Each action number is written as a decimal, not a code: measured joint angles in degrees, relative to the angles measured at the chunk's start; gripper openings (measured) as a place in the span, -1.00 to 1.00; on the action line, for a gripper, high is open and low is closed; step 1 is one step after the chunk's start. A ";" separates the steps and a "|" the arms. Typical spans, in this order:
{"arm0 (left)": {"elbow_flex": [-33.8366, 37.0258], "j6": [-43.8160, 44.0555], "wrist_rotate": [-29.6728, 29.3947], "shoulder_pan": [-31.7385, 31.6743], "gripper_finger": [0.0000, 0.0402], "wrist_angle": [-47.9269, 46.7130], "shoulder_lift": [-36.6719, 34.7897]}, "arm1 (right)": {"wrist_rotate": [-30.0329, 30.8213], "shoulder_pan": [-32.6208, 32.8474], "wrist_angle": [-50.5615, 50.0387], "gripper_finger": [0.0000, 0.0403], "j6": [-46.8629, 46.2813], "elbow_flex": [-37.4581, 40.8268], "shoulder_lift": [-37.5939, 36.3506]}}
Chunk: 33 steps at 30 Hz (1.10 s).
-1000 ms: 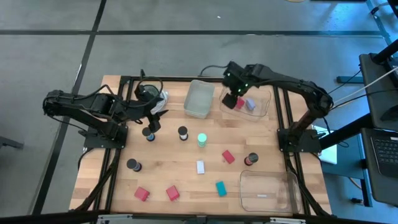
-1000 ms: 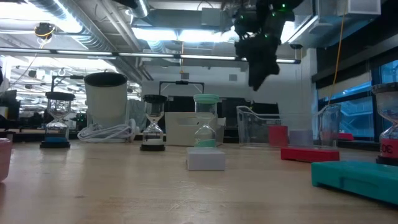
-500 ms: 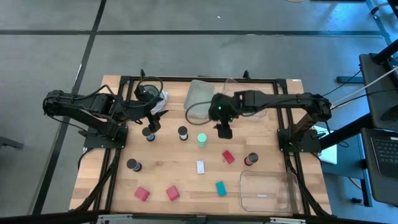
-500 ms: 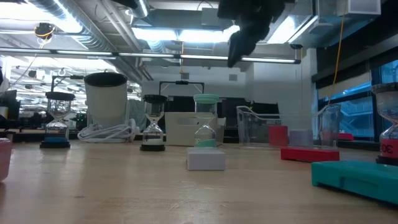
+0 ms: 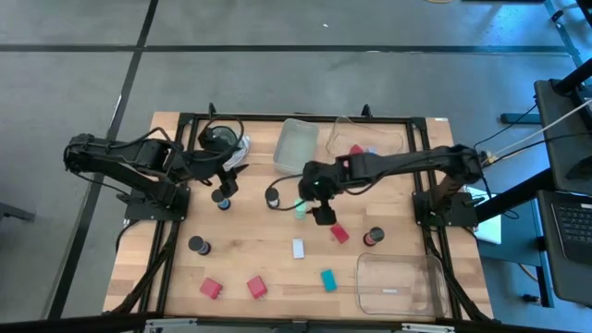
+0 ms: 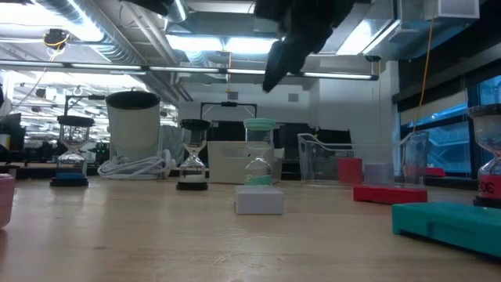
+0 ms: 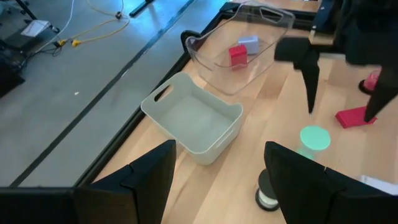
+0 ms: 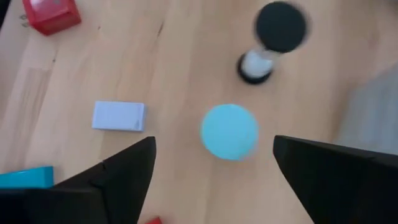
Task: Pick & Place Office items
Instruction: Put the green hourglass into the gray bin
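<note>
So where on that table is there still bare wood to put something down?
The widest bare patch is the wood between the dark cylinder, the white block and the red blocks. Another lies above the clear tray, right of the dark-capped red cylinder. It is crowded around the green cylinder, where the right gripper hovers.

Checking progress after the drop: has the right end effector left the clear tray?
Yes. The right end effector swung from over the clear tray toward table centre, now open above the green hourglass.

Two dark jointed arms trailing black cables, with pointed black fingers [image 7: 309, 78].
</note>
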State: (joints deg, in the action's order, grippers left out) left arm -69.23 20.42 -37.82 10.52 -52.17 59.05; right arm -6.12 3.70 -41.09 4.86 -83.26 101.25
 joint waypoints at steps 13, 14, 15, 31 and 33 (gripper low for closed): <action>2.34 1.48 -0.04 0.00 0.21 -0.42 0.02 | 0.28 -0.74 5.30 0.48 2.01 0.54 2.75; 2.36 1.50 -0.02 0.00 0.21 -0.58 0.02 | -0.18 -0.95 6.60 0.48 2.03 1.33 2.74; 2.36 1.56 -0.02 0.00 0.21 -0.56 0.02 | -0.43 -1.14 7.73 0.48 2.01 2.32 2.74; 2.38 1.96 -0.22 0.00 0.21 -0.38 0.02 | -0.80 -2.22 19.42 0.48 1.42 10.99 2.78; 2.38 2.27 -0.24 -0.02 0.21 -0.38 0.02 | -0.79 -2.41 20.83 0.48 1.54 11.56 2.77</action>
State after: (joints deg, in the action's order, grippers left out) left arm -66.85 22.68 -38.06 10.51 -52.56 59.07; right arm -6.91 1.29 -20.25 6.40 -71.70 104.02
